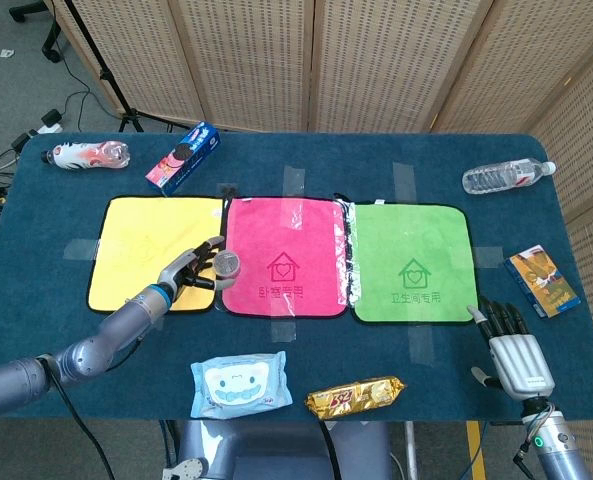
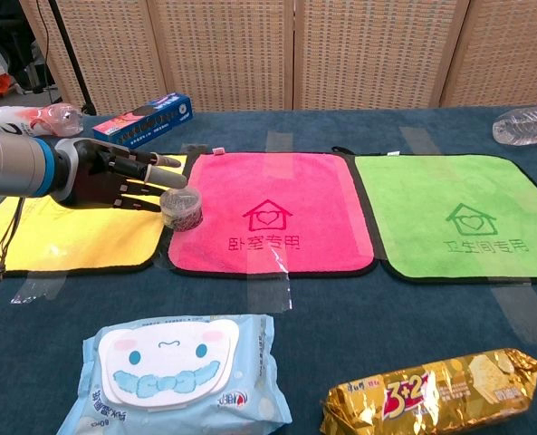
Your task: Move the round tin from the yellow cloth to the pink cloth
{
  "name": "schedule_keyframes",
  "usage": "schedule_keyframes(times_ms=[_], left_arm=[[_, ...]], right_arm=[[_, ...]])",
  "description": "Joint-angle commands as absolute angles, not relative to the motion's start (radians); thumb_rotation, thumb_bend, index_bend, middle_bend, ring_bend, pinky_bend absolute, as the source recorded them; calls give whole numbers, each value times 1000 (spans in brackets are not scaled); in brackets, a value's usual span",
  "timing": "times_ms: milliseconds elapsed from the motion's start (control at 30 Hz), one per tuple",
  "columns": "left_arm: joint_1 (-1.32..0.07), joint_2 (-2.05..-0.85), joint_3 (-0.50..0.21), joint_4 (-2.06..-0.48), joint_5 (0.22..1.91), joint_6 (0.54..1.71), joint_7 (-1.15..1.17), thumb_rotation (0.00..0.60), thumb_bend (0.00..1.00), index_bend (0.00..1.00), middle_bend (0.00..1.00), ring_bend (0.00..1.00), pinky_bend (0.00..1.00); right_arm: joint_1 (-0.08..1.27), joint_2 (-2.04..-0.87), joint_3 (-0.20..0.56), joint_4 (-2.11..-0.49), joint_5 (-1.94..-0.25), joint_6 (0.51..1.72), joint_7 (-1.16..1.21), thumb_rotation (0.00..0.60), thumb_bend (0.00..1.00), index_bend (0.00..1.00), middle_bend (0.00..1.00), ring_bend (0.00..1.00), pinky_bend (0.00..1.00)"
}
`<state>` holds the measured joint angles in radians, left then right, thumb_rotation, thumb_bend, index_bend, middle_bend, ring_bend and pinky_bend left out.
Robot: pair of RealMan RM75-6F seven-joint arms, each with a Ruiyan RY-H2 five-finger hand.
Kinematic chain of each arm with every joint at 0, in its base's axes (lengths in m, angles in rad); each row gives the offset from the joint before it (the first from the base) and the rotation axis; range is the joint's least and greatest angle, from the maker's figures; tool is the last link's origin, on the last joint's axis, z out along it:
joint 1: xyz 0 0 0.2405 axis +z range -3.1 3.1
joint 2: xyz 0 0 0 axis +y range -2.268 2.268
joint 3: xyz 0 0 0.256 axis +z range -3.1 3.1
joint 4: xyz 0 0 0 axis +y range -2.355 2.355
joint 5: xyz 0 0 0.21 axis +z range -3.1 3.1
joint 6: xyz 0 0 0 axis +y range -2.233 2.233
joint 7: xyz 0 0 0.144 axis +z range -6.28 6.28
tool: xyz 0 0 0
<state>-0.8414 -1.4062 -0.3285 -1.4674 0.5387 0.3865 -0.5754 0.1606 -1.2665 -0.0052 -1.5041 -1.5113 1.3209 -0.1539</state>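
Note:
The round tin is small and silver, and sits at the seam between the yellow cloth and the pink cloth. My left hand reaches in from the left over the yellow cloth. It pinches the tin at its fingertips while the other fingers stay spread. My right hand is held open just above the table at the front right, far from the cloths, and appears only in the head view.
A green cloth lies right of the pink one. A wet-wipes pack and a biscuit packet lie near the front edge. At the back are a blue box, a bottle and a water bottle.

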Motion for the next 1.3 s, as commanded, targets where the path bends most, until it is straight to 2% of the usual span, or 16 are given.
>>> schedule_keyframes(times_ms=[33, 833, 1300], left_arm=[[-845, -1406, -327, -1474, 534, 386, -573, 600, 220, 0, 0, 0, 5], [-912, -1453, -312, -1452, 469, 411, -536, 600, 220, 0, 0, 0, 5], [-945, -1452, -309, -1479, 341, 430, -548, 600, 219, 0, 0, 0, 5]], right_arm=[[161, -1267, -5, -1503, -1512, 1321, -153, 600, 210, 58, 0, 0, 25], [165, -1267, -8, -1499, -1509, 1310, -143, 600, 216, 58, 0, 0, 26], [168, -1271, -15, -1493, -1516, 1305, -139, 600, 213, 58, 0, 0, 26]])
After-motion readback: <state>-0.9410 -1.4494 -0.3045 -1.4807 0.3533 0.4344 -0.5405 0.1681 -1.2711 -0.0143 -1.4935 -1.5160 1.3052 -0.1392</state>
